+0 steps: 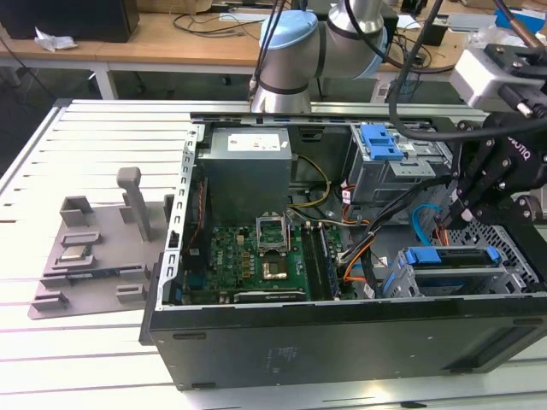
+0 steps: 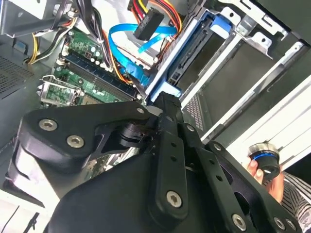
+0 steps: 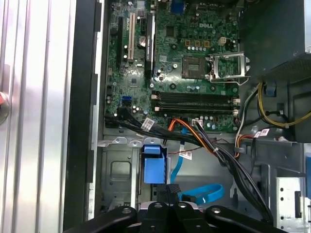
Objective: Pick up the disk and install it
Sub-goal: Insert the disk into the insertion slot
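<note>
One disk point(image 1: 449, 258) sits in its cage beneath one pincer point(image 1: 466, 205)

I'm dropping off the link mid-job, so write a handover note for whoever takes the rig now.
Gripper: low over the drive cage, at the exterior view's right end of the open computer case.
Disk: in the cage bay, its blue frame right at the gripper's tip.
Done: disk picked up and brought into the cage.
Left: confirm it is fully seated, which cannot be told from these views.
</note>
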You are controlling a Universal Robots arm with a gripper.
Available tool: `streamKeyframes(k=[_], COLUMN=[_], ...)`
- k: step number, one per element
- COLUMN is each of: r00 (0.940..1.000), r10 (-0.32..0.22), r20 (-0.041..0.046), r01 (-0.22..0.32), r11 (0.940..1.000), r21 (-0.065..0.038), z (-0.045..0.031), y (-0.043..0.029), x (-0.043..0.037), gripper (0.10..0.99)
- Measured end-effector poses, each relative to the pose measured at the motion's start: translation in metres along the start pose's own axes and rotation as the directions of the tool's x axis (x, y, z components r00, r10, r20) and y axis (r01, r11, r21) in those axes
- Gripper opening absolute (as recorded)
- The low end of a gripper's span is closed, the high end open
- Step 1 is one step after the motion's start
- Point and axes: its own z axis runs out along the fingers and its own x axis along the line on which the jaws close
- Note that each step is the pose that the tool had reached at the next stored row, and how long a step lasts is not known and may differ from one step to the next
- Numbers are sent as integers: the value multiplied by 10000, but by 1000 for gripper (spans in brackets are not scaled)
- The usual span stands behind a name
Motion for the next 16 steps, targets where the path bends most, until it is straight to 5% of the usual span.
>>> streamKeyframes(k=[8,16], r00=[10000,10000], r10=[5,7], r20=[-16,-23], r01=[-5,-7], r11=[9999,9999], r21=[-116,-117], z=[39,39], y=[-250,-256], x=[8,8], gripper=[106,106])
